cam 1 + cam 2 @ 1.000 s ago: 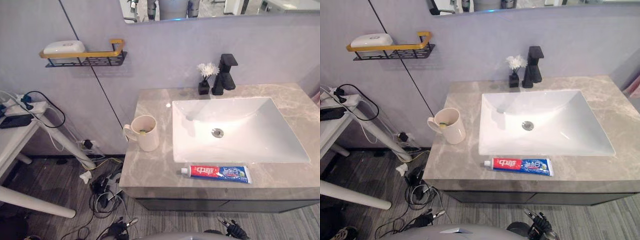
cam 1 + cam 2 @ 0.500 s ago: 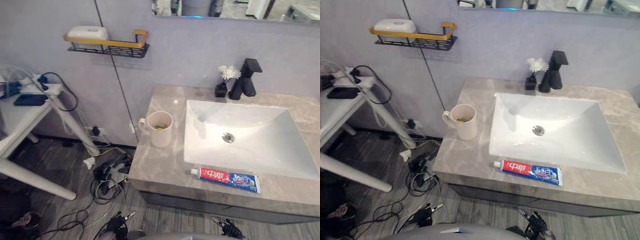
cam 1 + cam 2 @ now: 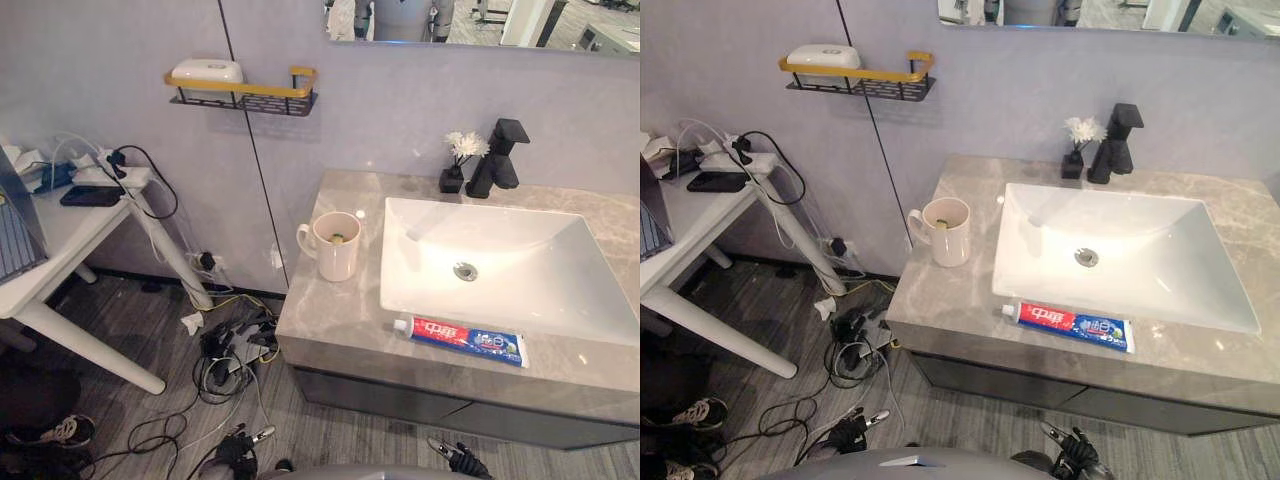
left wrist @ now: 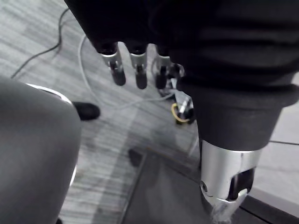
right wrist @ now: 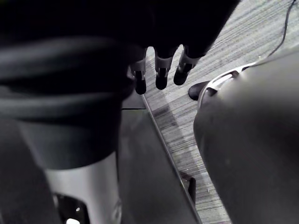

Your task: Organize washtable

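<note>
A cream mug [image 3: 336, 245] with a small greenish thing inside stands on the grey marble washtable [image 3: 325, 315], left of the white sink [image 3: 530, 290]. A red and blue toothpaste tube [image 3: 460, 340] lies along the counter's front edge, before the sink. By the back wall are a black tap [image 3: 497, 158] and a small black vase of white flowers [image 3: 455, 170]. My left hand [image 4: 140, 70] hangs over the floor, fingers straight, empty. My right hand [image 5: 162, 74] hangs low beside the cabinet, also open and empty; its fingers [image 3: 1072, 462] show below the washtable.
A black and gold wall shelf [image 3: 245, 92] holds a white soap box [image 3: 207, 70]. A white side table [image 3: 60, 225] at the left carries a power strip and a phone. Cables [image 3: 225, 360] litter the floor between it and the washtable. Shoes [image 3: 45, 435] lie at lower left.
The camera has moved: the washtable now sits further right, with more of the side table and floor in view. The mug and toothpaste have not moved.
</note>
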